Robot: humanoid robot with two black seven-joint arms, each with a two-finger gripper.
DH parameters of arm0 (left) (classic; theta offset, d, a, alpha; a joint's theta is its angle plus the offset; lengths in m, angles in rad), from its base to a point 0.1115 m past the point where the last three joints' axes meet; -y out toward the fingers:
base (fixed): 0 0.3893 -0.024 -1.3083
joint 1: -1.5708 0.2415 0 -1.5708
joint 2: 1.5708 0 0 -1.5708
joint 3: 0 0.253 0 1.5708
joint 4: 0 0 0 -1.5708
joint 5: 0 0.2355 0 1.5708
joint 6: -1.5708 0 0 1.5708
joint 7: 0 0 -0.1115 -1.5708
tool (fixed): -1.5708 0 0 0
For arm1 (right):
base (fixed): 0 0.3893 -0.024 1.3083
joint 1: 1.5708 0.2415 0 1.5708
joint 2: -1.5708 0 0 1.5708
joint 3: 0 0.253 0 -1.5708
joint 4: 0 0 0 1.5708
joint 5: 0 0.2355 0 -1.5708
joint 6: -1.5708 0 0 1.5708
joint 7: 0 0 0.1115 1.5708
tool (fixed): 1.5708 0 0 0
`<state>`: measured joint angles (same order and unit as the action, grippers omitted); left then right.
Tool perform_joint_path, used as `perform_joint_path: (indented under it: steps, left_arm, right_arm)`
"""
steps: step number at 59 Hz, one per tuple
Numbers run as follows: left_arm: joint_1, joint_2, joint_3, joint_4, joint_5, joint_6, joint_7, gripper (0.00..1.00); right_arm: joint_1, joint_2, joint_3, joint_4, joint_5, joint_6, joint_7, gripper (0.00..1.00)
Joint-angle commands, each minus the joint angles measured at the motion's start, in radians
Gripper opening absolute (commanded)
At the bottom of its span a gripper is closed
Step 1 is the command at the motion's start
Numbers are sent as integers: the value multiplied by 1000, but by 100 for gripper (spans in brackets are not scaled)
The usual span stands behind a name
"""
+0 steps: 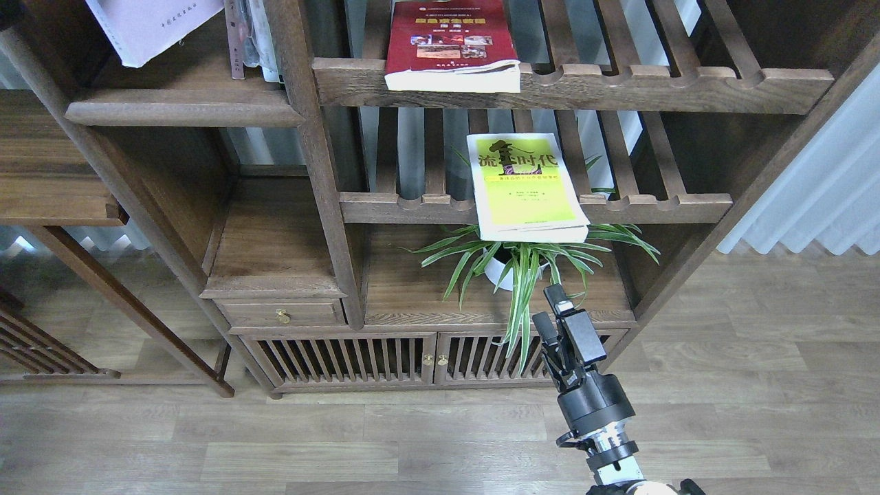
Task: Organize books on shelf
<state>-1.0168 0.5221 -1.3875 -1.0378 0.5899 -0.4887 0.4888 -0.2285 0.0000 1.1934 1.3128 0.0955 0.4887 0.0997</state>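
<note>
The white-lavender book (155,27) is tilted at the top left, above the shelf (185,113), a solid dark-brown board. Its upper part is cut off by the view's edge, and what holds it is out of view. The dark red book (450,41) lies flat on the upper slatted rack. The yellow-green book (526,185) lies flat on the lower slatted rack and overhangs its front rail. My right gripper (550,311) is open and empty, low in front of the cabinet and below the yellow-green book. My left gripper does not show.
A few thin books (247,38) stand upright at the shelf's right end, against the post (309,137). A potted spider plant (522,265) sits under the lower rack, just beyond my right gripper. A drawer (282,315) and slatted cabinet doors (385,359) are below.
</note>
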Motion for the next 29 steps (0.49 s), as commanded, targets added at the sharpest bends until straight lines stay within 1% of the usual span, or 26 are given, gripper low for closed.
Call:
perform_joint_path:
  steps: [1,10,18,29]
  left_arm:
    - [-8,-1,-1,15,8,0,0,6]
    - [-49,-5,2,90,8,0,0,7]
    - [-104,-47,30,157,13,0,0,7]
    - [-144,-96,64,183,18,0,0,6]
  right_arm:
    - [0,0,0,0,1,0,0,98]
    - [0,0,0,9,1,0,0,98]
    - [0,0,0,20,1,0,0,98]
    - [-2,0,0,28,1,0,0,98]
